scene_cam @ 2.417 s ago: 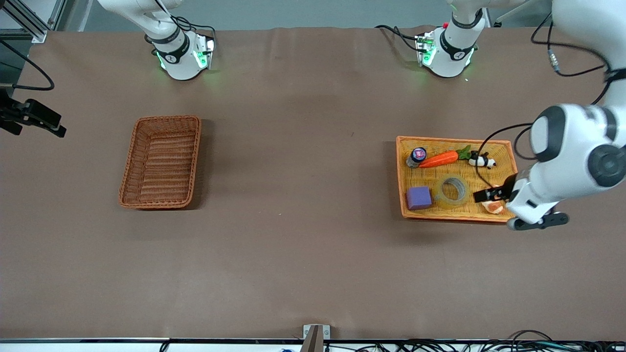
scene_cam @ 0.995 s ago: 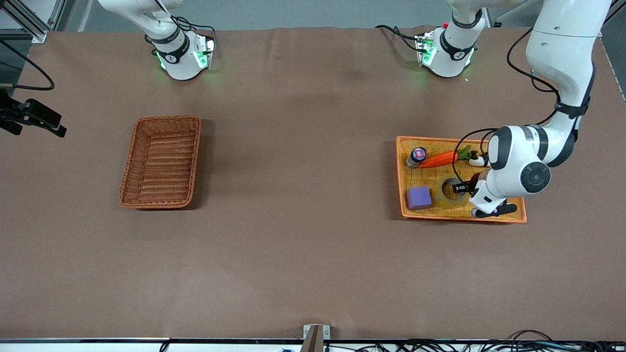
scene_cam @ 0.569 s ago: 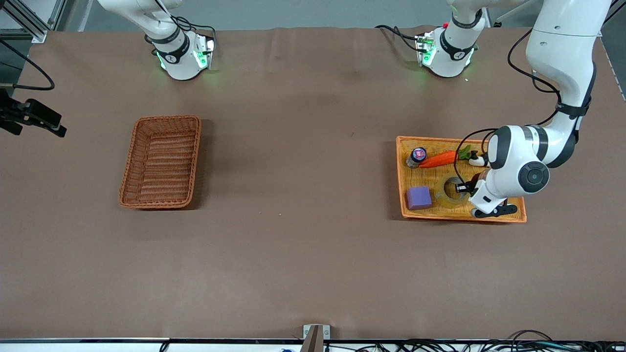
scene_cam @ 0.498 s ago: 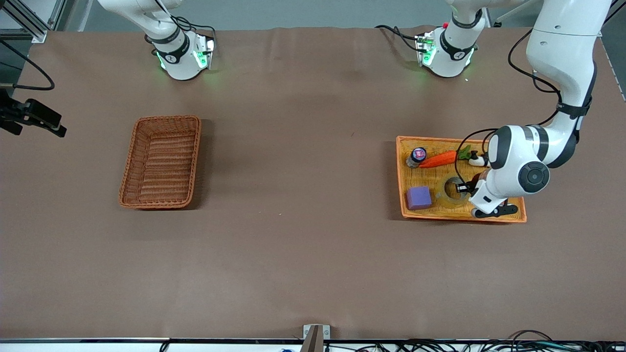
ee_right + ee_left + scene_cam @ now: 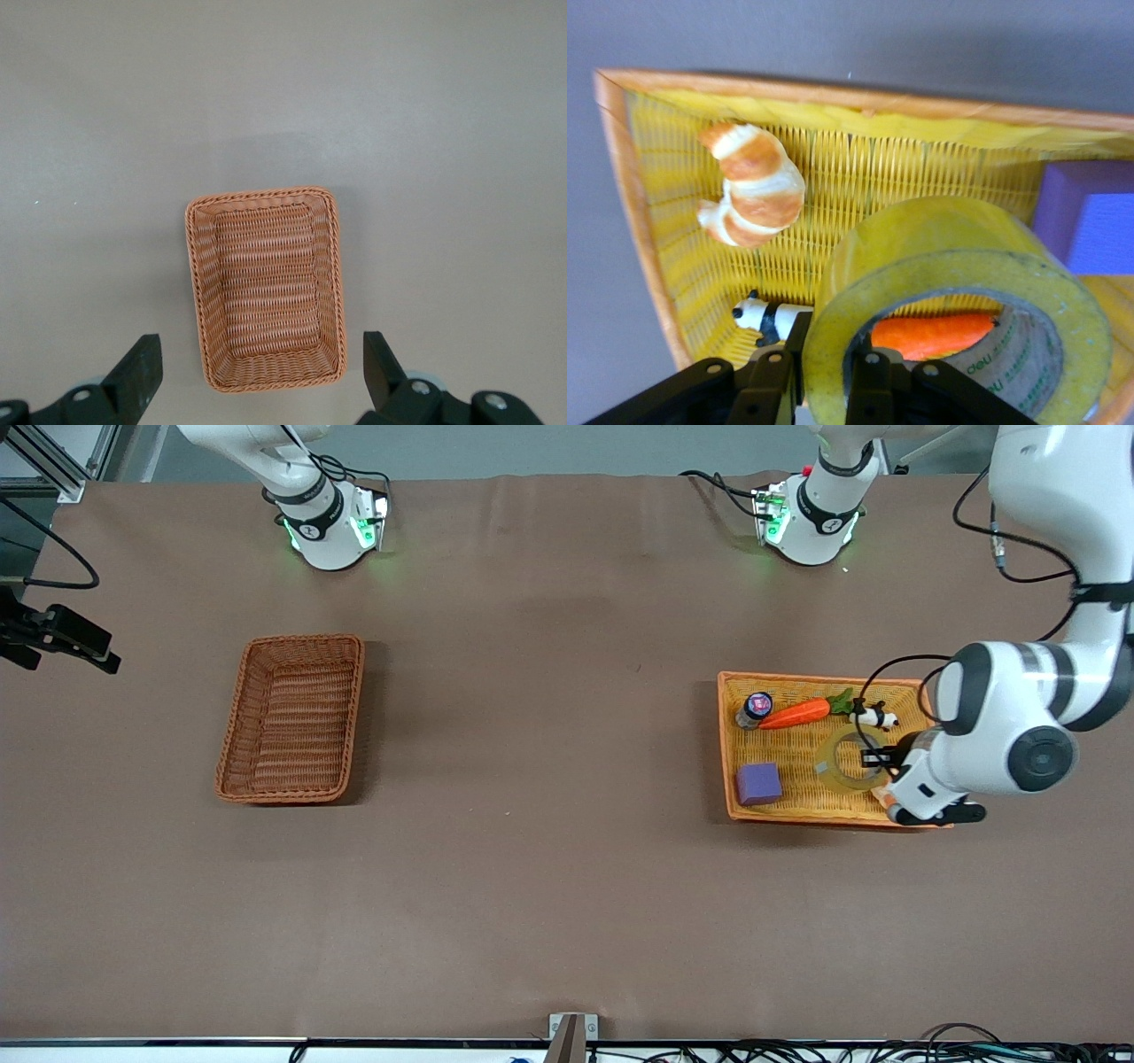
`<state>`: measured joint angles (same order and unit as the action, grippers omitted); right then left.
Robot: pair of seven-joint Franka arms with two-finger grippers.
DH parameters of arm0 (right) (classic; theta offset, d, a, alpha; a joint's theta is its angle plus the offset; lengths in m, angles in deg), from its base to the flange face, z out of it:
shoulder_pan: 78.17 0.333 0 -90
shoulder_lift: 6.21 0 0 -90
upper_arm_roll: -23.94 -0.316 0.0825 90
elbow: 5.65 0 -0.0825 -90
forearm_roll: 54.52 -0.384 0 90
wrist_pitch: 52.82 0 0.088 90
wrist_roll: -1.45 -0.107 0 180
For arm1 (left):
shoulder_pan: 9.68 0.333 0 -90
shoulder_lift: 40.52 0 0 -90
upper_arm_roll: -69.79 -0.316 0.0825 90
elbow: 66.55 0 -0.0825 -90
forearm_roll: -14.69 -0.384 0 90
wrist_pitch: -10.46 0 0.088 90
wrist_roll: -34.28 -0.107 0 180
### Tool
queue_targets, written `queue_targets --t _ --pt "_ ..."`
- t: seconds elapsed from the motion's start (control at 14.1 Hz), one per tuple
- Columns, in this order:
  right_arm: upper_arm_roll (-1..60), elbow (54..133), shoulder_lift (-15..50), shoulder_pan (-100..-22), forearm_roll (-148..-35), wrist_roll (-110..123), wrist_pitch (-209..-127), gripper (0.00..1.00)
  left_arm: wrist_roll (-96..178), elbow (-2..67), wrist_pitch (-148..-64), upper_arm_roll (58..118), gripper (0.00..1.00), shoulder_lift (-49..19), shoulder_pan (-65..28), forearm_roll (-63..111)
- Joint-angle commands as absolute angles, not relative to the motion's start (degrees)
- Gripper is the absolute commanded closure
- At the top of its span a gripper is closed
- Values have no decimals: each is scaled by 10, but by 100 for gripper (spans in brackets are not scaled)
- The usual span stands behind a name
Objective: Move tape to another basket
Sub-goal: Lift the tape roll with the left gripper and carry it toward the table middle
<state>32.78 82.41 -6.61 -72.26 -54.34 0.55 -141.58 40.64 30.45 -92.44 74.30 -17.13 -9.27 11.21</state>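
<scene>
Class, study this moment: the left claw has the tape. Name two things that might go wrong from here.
The left claw pinches only one wall of the tape, so the roll may swing or slip. The basket sits at the right arm's end, a long carry; the narrow opening may be missed.

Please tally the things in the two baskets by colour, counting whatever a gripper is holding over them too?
Orange: 1, the carrot toy
Purple: 1, the block
Yellowish: 1, the tape, held by the left gripper
Black and white: 1, the panda
Tan: 1, the croissant
Dark-capped: 1, the small jar
Brown basket: 0
Total: 6
</scene>
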Motion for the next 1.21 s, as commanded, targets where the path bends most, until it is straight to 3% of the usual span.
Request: queue_targets --t 0.0,0.28,0.78,1.14 --pt "326 824 -65 -725 -556 9 -1414 0 411 250 -892 760 100 -168 -112 100" --pt "326 824 -65 -726 -556 10 -1414 0 442 209 -861 780 100 -139 -184 103" --pt "326 830 -63 -726 -556 10 -1419 0 565 86 -864 781 100 4 -368 132" --pt "326 829 -63 -726 -557 9 -1417 0 607 38 -946 782 100 66 -439 214"
